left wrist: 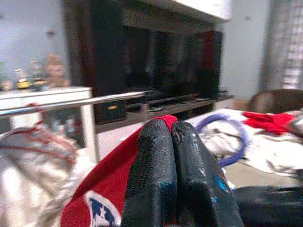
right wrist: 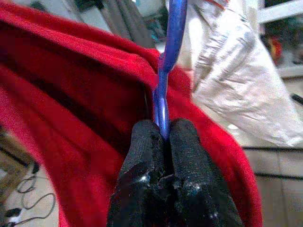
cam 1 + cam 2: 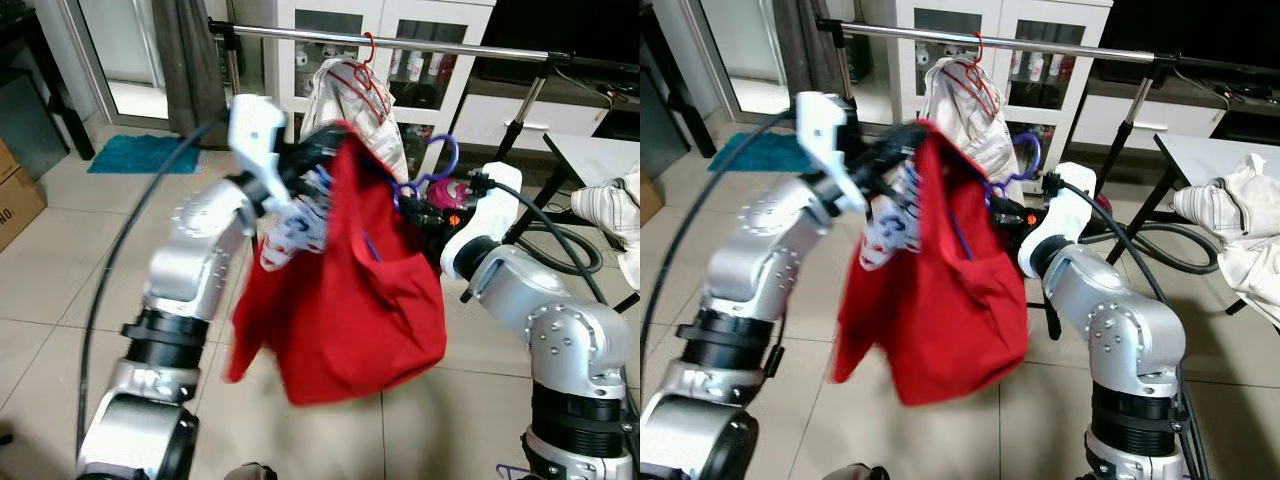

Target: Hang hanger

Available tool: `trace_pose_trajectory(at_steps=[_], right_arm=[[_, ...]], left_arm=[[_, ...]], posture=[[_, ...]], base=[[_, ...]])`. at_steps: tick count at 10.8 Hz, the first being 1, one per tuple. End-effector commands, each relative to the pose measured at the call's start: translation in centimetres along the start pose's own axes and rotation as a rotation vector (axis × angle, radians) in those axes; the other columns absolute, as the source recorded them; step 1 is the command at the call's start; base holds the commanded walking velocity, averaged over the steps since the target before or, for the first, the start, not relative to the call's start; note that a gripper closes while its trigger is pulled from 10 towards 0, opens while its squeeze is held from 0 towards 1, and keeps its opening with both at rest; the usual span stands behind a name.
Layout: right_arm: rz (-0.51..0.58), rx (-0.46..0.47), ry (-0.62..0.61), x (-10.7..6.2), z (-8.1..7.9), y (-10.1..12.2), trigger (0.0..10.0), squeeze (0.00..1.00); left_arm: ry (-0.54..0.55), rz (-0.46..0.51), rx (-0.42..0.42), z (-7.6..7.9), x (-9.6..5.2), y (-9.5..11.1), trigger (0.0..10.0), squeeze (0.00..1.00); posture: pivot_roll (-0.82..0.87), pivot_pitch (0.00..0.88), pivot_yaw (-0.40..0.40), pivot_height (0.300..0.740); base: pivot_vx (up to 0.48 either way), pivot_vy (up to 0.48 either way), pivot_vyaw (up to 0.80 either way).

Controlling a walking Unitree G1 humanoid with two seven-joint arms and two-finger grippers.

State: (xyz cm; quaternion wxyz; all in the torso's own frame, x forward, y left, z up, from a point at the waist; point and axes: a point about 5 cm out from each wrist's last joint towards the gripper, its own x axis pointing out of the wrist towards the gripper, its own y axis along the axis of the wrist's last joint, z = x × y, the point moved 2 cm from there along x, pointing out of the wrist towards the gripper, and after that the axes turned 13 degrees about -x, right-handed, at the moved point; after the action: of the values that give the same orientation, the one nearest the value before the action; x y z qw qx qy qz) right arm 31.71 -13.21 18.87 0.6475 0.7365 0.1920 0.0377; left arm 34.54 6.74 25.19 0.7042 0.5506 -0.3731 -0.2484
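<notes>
My right gripper (image 2: pixel 163 137) is clamping the purple hanger (image 2: pixel 166 61) at its neck, while my left gripper (image 1: pixel 173 132) is pinching the red shirt (image 3: pixel 350 290) draped on it, both just below the clothes rail (image 3: pixel 400 42). I'm worrying the thin plastic could twist in that narrow pinch, so the hook (image 3: pixel 445 155) misses the rail. The shirt is hanging bunched and lopsided beside the white garment (image 3: pixel 365 105).
</notes>
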Motion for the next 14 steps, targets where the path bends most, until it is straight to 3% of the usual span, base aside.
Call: trace_pose_trajectory(at_steps=[1,2,3,4,5,6,7,8,9,10,11,14], right_arm=[[-0.011,-0.004,-0.048,0.2,0.6,-0.1,10.0,0.00],[0.004,0.000,-0.069,0.4,0.9,0.2,10.0,0.00],[0.023,0.004,-0.070,0.5,0.8,0.6,10.0,0.00],[0.054,0.001,-0.052,0.6,0.5,1.2,10.0,0.00],[0.105,-0.012,-0.008,0.4,-0.1,2.2,10.0,0.00],[0.117,-0.025,0.008,0.4,-0.3,2.5,10.0,0.00],[0.134,-0.065,0.056,0.2,-0.8,3.0,10.0,0.00],[0.143,-0.075,0.077,0.1,-1.1,3.2,10.0,0.00],[0.151,-0.075,0.084,0.2,-1.2,3.4,10.0,0.00],[0.163,-0.078,0.099,0.2,-1.3,3.5,10.0,0.00],[0.168,-0.082,0.107,0.2,-1.3,3.6,10.0,0.00],[0.149,-0.158,0.137,0.0,-1.0,3.7,10.0,0.00]], left_arm=[[-0.079,-0.007,-0.021,1.5,0.2,0.0,0.0,0.00],[-0.135,-0.030,-0.059,2.9,0.1,-0.8,0.0,0.00],[-0.147,-0.060,-0.058,3.2,-0.1,-1.6,0.0,0.00],[-0.098,-0.104,-0.013,2.3,-0.4,-2.4,0.0,0.00],[0.060,-0.185,0.133,-0.6,-1.5,-2.7,0.0,0.00],[0.107,-0.202,0.164,-1.4,-1.9,-2.6,0.0,0.00],[0.192,-0.235,0.263,-3.0,-2.7,-2.4,0.0,0.00],[0.195,-0.221,0.259,-3.1,-2.7,-2.2,0.0,0.00],[0.152,-0.202,0.231,-2.3,-2.5,-2.3,1.7,0.00],[0.038,-0.203,0.145,-0.5,-2.2,-3.0,10.0,0.00],[-0.014,-0.223,0.093,0.3,-2.3,-3.5,10.0,1.00],[-0.018,-0.326,0.117,-0.8,-4.0,-3.8,10.0,1.00]], posture=[[-0.08,0.000,-0.038,0.740],[-0.08,0.000,-0.038,0.740],[-0.08,0.000,-0.037,0.740],[-0.08,0.000,-0.038,0.740],[-0.08,0.000,-0.039,0.740],[-0.08,0.000,-0.042,0.740],[-0.08,0.000,-0.043,0.740],[-0.08,0.000,-0.046,0.740],[-0.08,0.000,-0.046,0.740],[-0.08,0.000,-0.046,0.740],[-0.08,0.000,-0.047,0.740],[-0.08,0.000,-0.047,0.740]], base=[[0.000,0.000,0.00],[0.000,0.000,0.00],[0.000,0.000,0.00],[0.000,0.000,0.00],[0.000,0.000,0.00],[0.000,0.000,0.00],[0.000,0.000,0.00],[0.000,0.000,0.00],[0.000,0.000,0.00],[0.000,0.000,0.00],[0.000,0.000,0.00],[0.000,0.000,0.00]])
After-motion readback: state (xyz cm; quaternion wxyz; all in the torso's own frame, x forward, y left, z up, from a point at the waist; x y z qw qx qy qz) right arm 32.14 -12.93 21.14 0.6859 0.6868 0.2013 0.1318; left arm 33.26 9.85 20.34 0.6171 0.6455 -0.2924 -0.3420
